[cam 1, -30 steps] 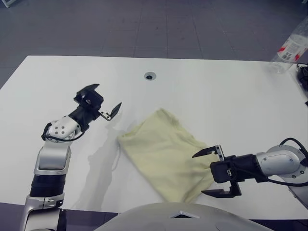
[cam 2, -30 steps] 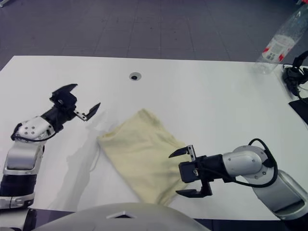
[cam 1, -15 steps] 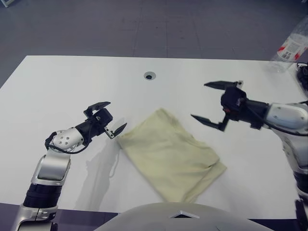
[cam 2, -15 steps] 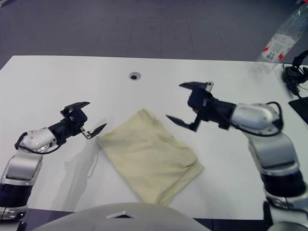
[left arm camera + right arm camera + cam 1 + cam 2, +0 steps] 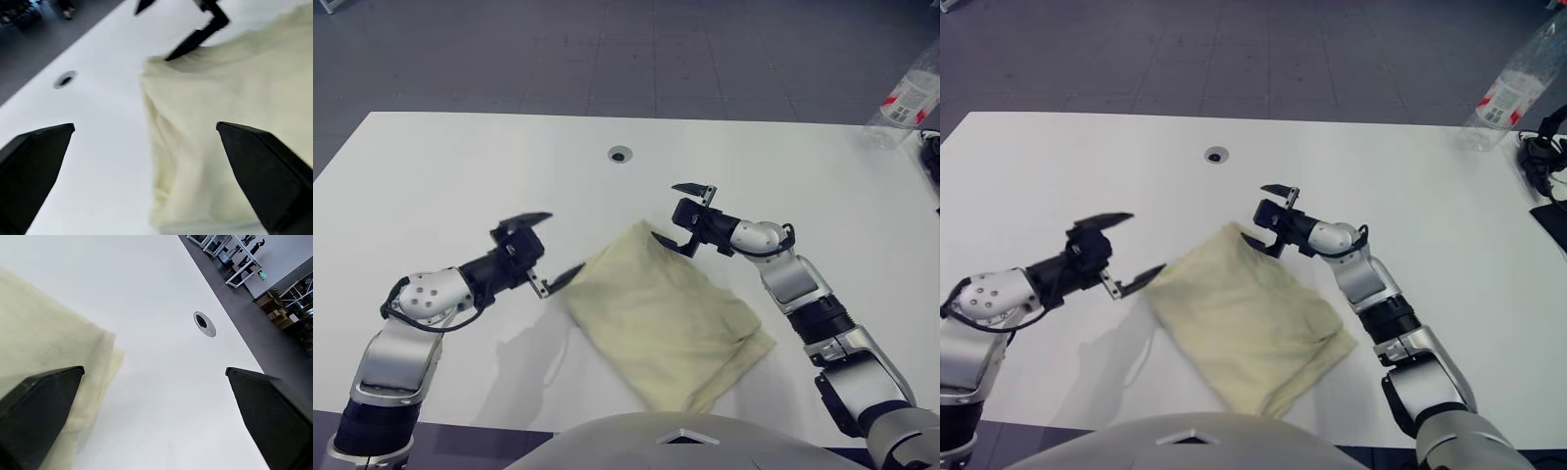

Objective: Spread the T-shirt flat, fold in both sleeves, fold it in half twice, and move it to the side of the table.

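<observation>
We found the pale yellow cotton T-shirt [image 5: 661, 318] lying as a compact, roughly four-sided packet on the white table [image 5: 460, 166], a little toward 6 o'clock from the table's middle and turned corner-on to us. No sleeve stuck out anywhere, and doubled layers showed along its edge at about 4 o'clock. From that we judged the spreading, the sleeve folds and at least one halving to be done. Whether the second halving was also done we could not tell, as the packet looked fairly broad.

Our left gripper [image 5: 566, 240] stood spread wide at the packet's 9 o'clock corner, one fingertip just beside the cloth and nothing between its fingers. Our right gripper [image 5: 664, 210] was likewise spread and empty at the packet's 12 o'clock corner, its lower finger touching or nearly touching the fabric. In the left wrist view the near edge of the cloth lay between that gripper's fingers, ungripped.

The packet sat well apart from every table edge but the near one, so we reckoned the move to the side was not yet made. The small round cable hole [image 5: 620, 154] lay at 12 o'clock beyond the shirt, and a clear plastic bottle [image 5: 906, 98] stood near the 2 o'clock corner.
</observation>
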`<state>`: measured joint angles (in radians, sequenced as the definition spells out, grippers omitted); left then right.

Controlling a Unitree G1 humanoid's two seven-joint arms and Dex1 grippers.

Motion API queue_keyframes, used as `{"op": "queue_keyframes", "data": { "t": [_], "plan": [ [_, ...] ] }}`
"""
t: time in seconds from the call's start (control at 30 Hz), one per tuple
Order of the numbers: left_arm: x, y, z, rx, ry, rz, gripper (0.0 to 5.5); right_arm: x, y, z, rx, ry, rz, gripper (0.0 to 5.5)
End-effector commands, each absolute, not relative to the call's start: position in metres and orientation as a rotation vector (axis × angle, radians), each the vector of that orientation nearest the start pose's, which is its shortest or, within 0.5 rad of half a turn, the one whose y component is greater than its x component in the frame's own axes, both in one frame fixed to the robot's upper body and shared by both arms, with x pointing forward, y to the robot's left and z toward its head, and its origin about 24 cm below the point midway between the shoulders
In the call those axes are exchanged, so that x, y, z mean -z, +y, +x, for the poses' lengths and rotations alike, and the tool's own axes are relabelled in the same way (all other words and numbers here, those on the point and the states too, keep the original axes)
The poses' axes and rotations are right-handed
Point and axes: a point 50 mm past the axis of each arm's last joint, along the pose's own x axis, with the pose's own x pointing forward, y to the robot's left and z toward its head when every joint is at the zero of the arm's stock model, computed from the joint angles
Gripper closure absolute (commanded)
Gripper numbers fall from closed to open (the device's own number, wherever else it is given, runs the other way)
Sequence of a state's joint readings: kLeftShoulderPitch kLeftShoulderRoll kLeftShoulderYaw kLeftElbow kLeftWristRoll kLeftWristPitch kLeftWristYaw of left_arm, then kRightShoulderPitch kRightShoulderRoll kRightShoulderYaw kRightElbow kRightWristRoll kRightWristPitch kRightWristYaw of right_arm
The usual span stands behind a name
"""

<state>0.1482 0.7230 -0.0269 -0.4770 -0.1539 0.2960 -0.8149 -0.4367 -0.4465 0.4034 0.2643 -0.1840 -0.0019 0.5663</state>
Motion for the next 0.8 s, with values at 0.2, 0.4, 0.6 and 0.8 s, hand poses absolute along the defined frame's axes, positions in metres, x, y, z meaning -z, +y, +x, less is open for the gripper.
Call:
{"op": "queue_keyframes", "data": {
  "t": [0.2, 0.4, 0.6, 0.8],
  "plan": [
    [-0.058, 0.194, 0.218, 0.866, 0.389, 0.731, 0.11, -0.041, -0.142, 0.318, -0.837, 0.224, -0.89, 0.1],
    [-0.044, 0.196, 0.231, 0.828, 0.412, 0.844, 0.11, -0.041, -0.16, 0.309, -0.818, 0.232, -0.984, 0.1],
    [-0.049, 0.2, 0.254, 0.799, 0.38, 0.899, 0.11, -0.051, -0.186, 0.289, -0.716, 0.269, -0.955, 0.1],
    [-0.064, 0.176, 0.257, 0.924, 0.181, 0.874, 0.11, -0.067, -0.202, 0.265, -0.613, 0.261, -1.039, 0.1]
  ]
}}
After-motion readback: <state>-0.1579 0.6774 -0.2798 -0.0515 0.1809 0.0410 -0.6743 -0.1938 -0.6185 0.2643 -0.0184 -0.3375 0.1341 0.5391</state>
